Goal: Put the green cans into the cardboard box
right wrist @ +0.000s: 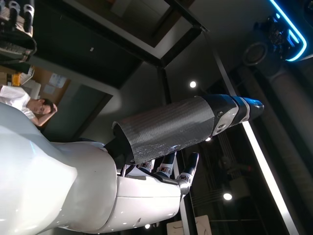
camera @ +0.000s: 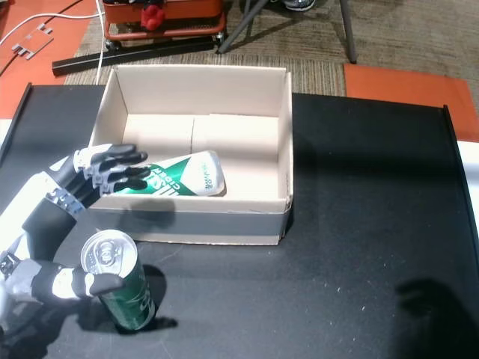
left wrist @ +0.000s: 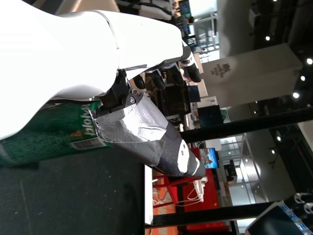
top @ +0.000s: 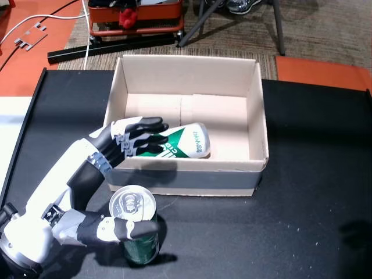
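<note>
A green and white can (top: pixel 186 142) (camera: pixel 187 176) lies on its side inside the open cardboard box (top: pixel 257 116) (camera: pixel 285 134), near the front wall. A second green can (top: pixel 139 244) (camera: pixel 127 295) stands upright on the black table in front of the box. My left hand (top: pixel 87 174) (camera: pixel 52 217) hovers open. Its fingers (top: pixel 139 131) reach over the lying can's left end, and its thumb (top: pixel 131 228) rests by the standing can. In the left wrist view the taped thumb (left wrist: pixel 146 132) sits beside that can (left wrist: pixel 49 132). My right hand (right wrist: pixel 122 196) shows only in the wrist views, open and holding nothing.
The black table (top: pixel 314 174) stretches to the right of the box. Its left edge (top: pixel 26 128) borders a white surface. Beyond the table stand a red cart (top: pixel 136 17) and chair legs (top: pixel 200 20) on carpet. A person (right wrist: pixel 24 105) appears in the right wrist view.
</note>
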Action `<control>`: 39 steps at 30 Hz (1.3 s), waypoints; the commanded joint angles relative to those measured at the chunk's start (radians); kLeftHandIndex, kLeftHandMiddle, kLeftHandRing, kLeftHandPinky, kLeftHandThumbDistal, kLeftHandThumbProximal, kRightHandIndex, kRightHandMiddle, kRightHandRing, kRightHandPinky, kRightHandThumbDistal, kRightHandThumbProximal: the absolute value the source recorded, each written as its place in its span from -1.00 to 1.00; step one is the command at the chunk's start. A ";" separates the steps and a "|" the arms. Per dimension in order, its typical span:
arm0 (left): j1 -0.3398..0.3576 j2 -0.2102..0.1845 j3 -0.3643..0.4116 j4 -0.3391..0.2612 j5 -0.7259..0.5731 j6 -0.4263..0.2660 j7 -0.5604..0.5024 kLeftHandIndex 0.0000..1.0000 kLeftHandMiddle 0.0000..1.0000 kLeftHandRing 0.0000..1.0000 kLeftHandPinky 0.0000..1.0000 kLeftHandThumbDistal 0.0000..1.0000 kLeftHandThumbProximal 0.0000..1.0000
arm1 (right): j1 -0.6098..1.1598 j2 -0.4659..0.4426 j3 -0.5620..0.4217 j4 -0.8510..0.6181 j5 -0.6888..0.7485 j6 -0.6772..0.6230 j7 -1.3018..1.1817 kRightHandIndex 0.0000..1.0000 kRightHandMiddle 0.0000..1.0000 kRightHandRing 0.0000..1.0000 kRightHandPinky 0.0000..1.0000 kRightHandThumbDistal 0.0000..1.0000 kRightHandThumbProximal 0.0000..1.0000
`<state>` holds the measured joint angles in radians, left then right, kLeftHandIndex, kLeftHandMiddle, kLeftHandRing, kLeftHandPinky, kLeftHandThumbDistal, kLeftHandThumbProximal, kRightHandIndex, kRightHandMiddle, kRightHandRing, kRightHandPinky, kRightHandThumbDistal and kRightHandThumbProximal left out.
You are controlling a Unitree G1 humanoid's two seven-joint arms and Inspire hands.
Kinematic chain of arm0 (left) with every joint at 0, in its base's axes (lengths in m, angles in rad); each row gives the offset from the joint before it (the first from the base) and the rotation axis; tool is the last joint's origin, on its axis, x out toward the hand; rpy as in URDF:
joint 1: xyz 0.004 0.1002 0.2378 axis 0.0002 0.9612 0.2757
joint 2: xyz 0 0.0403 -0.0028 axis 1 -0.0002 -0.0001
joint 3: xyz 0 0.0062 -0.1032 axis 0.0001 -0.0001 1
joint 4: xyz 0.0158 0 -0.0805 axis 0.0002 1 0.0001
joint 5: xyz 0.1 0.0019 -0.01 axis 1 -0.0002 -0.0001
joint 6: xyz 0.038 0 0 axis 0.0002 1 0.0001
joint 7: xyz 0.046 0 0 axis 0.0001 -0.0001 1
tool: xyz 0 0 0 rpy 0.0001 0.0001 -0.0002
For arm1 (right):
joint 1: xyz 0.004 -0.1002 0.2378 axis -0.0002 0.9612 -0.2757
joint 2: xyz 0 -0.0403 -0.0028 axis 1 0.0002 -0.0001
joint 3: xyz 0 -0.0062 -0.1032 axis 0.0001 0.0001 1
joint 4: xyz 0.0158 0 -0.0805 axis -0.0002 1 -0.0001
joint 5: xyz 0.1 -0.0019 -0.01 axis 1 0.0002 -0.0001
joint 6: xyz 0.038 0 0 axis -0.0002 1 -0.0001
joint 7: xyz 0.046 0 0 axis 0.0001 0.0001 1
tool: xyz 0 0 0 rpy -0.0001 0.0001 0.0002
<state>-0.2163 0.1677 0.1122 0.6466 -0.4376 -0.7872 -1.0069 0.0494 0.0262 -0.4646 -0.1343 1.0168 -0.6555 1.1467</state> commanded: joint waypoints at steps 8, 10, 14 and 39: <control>-0.006 0.003 0.004 0.073 0.021 0.037 -0.008 0.59 0.60 0.66 0.72 1.00 -0.57 | 0.019 0.009 -0.005 -0.019 0.012 0.015 -0.006 0.19 0.16 0.30 0.53 1.00 0.48; -0.004 0.004 0.004 0.078 0.027 0.042 -0.004 0.59 0.60 0.66 0.72 1.00 -0.58 | 0.022 0.010 -0.005 -0.020 0.013 0.017 -0.006 0.20 0.16 0.30 0.53 1.00 0.46; 0.002 -0.001 0.001 0.092 0.036 0.039 -0.001 0.57 0.60 0.67 0.72 1.00 -0.59 | 0.018 0.007 -0.010 -0.018 0.021 0.022 -0.002 0.18 0.13 0.27 0.51 1.00 0.45; 0.048 -0.059 -0.027 0.117 0.040 0.021 -0.036 0.60 0.61 0.70 0.76 1.00 -0.56 | 0.015 -0.001 -0.023 -0.025 0.041 0.059 0.014 0.25 0.20 0.34 0.54 1.00 0.39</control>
<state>-0.1804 0.1117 0.0880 0.7481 -0.4070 -0.7558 -1.0303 0.0568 0.0307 -0.4829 -0.1453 1.0474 -0.6016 1.1567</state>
